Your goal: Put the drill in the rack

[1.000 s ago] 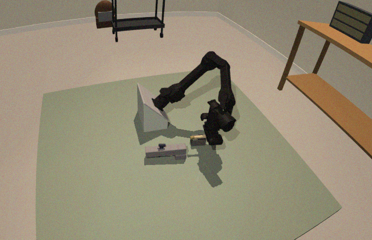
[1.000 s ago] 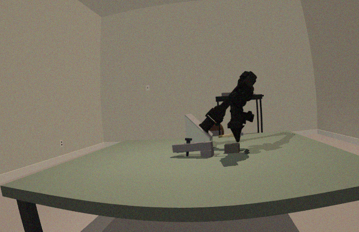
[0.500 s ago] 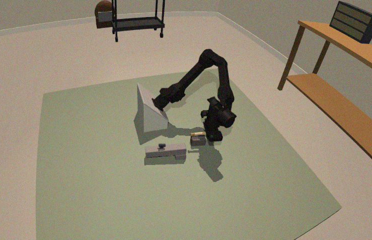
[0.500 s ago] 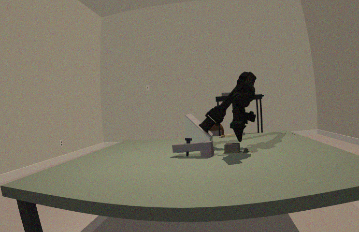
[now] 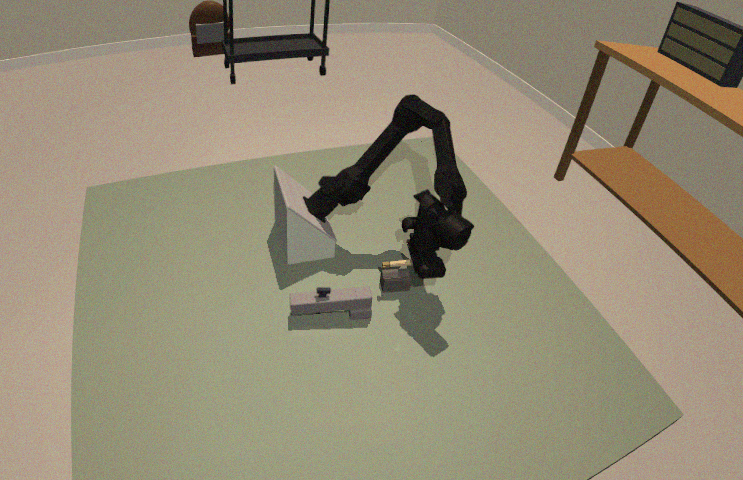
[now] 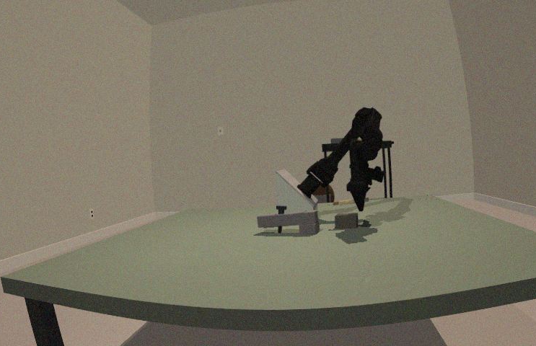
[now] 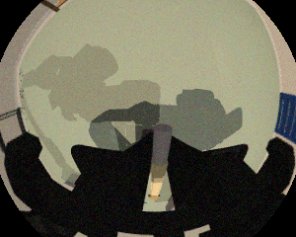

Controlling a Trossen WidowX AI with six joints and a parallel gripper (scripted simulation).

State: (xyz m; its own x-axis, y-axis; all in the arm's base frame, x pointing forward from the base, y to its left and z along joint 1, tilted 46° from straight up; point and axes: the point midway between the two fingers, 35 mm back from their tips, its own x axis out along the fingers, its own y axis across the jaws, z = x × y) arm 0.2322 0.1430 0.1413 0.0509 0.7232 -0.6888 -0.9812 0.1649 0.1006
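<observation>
Drill pinched in gripper tips, horiz., just above rack.
</observation>
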